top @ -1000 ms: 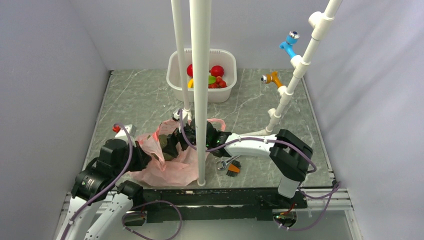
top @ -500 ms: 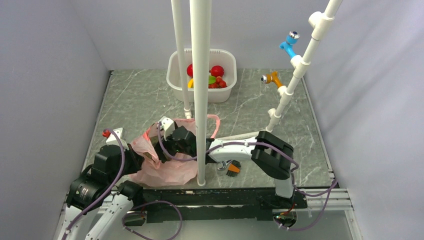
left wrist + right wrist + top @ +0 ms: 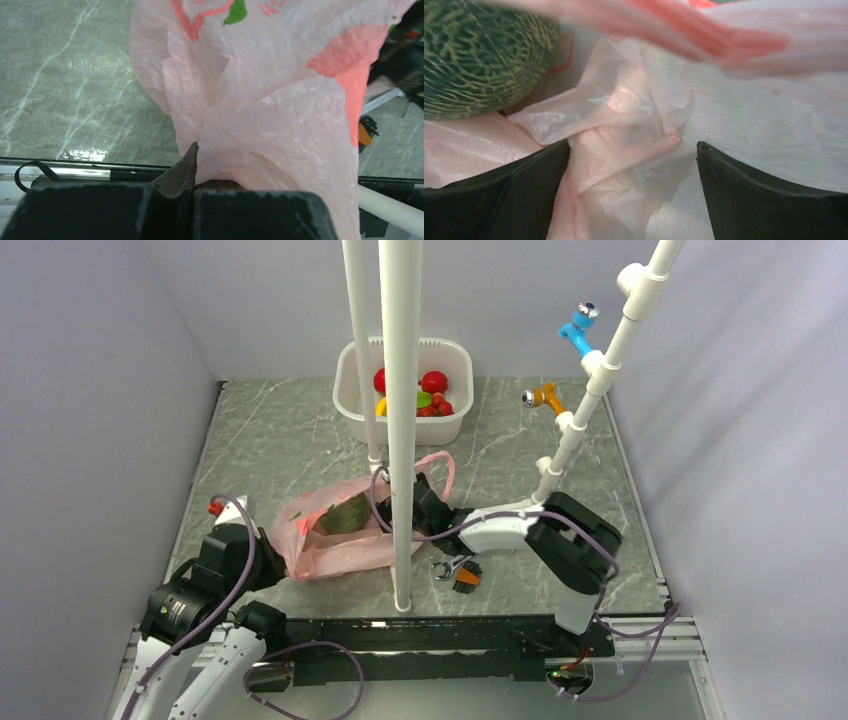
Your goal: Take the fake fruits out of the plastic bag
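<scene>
The pink plastic bag lies on the table in front of the arms, its mouth toward the right. A dull-green netted ball sits inside it, and shows at upper left in the right wrist view. My left gripper is shut on a bunched fold of the bag at its left end. At the bag's mouth my right gripper is open, with crumpled bag film between its fingers and nothing gripped. Red pieces, a green piece and a yellow piece lie in the white tub.
One white vertical pole stands in front of the bag and hides part of it; a thinner one stands behind the bag. An orange-handled tool and a wrench lie right of the bag. A slanted white pipe with blue and orange fittings rises at the right. Walls enclose the table.
My right gripper reached left into the bag, then drew back right to its mouth. The bag has been pulled flatter and the green ball now shows. The left grip held.
</scene>
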You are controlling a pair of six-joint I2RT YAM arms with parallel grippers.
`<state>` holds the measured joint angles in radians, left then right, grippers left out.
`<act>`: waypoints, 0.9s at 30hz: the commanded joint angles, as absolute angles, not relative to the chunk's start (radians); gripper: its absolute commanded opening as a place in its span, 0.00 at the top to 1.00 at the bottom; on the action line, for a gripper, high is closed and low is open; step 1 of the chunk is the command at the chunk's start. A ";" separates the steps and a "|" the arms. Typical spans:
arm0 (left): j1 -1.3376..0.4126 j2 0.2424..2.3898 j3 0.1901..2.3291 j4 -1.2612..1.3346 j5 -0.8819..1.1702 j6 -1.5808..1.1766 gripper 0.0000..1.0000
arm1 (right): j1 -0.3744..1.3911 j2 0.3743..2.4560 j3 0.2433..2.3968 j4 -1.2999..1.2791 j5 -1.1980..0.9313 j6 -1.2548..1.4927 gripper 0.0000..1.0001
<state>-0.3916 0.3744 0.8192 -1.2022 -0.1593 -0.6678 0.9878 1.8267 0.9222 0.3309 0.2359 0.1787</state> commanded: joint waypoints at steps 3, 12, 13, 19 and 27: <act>-0.393 0.447 0.772 -1.195 -0.126 -0.711 1.00 | 1.018 1.625 0.885 0.450 0.105 0.145 0.01; -0.393 0.524 0.755 -1.217 -0.053 -0.692 1.00 | 1.094 1.724 1.062 0.456 -0.068 0.058 0.00; -0.393 0.528 0.754 -1.220 -0.053 -0.693 1.00 | 1.104 1.737 1.082 0.463 -0.089 0.047 0.01; -0.392 0.506 0.771 -1.267 -0.105 -0.686 1.00 | 1.121 1.808 1.152 0.529 -0.232 -0.017 0.02; -0.392 0.500 0.775 -1.306 -0.146 -0.691 1.00 | 1.121 1.971 1.316 0.430 -0.170 -0.160 0.10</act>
